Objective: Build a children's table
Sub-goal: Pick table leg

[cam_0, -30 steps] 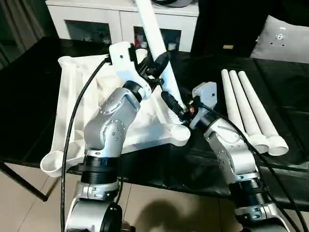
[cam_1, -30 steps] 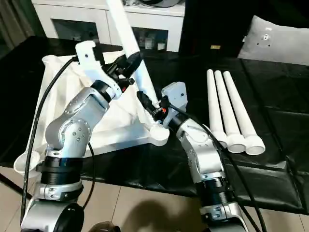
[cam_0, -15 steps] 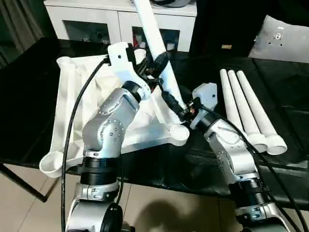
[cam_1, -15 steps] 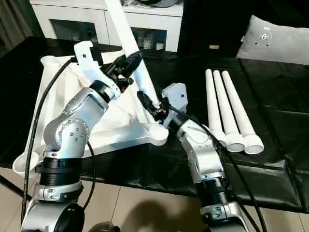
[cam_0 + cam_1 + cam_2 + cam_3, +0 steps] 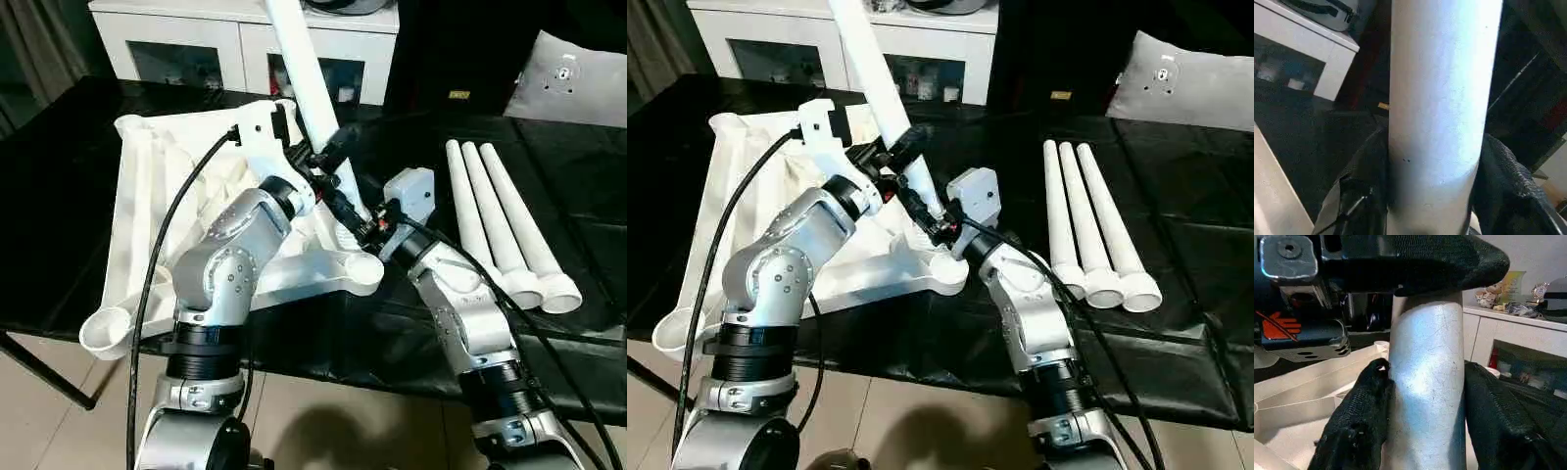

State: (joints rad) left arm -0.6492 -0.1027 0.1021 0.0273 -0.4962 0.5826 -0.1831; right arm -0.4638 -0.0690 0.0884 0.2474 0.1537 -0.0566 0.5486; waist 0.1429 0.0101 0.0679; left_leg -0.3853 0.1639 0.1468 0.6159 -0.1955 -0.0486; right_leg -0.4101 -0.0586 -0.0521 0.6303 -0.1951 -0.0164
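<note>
While both grippers, left and right, clench one leg, its foot is near the top's near-right socket.

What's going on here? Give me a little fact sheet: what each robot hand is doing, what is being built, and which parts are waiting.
Being built: children's table, its top lying underside up on the black-covered table
Leg being fitted: white leg, tilted, its lower end at a near corner socket
Left gripper: shut on the leg, higher up
Right gripper: shut on the leg, near the socket
Waiting: three spare legs, side by side, to the robot's right
Behind: white cabinet with glass doors
</note>
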